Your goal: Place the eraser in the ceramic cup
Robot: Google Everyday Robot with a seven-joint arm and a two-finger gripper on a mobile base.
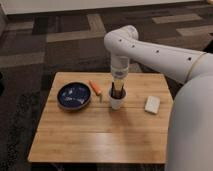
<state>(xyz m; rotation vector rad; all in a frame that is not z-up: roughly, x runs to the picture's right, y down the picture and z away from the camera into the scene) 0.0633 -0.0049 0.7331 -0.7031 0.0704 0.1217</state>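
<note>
The white arm (pixel 150 50) sweeps in from the camera's right and drops straight down, ending in the claw (pixel 117 91), which stands with its dark tip sunk into the mouth of the ceramic cup (pixel 117 103). The wooden table (pixel 100 135) spreads out beneath the claw on every side. The dark blue bowl (pixel 74 96) sits to the camera's left of the claw, near but apart from the cup. The cup itself is upright, directly under the claw. A white block (pixel 152 104), most likely the eraser, lies flat on the table to the camera's right of the claw, apart from the cup. A small orange stick (pixel 95 87) lies just left of the claw, between cup and bowl. The claw is slightly open and opening, but whether it is grasping anything cannot be told, since the cup's rim hides its tip. The chief danger, as I judge it, is the claw catching the inside of the rim as it lifts, which could tip the cup towards the bowl. And if the white block is indeed the eraser, it is not yet in the cup.
</note>
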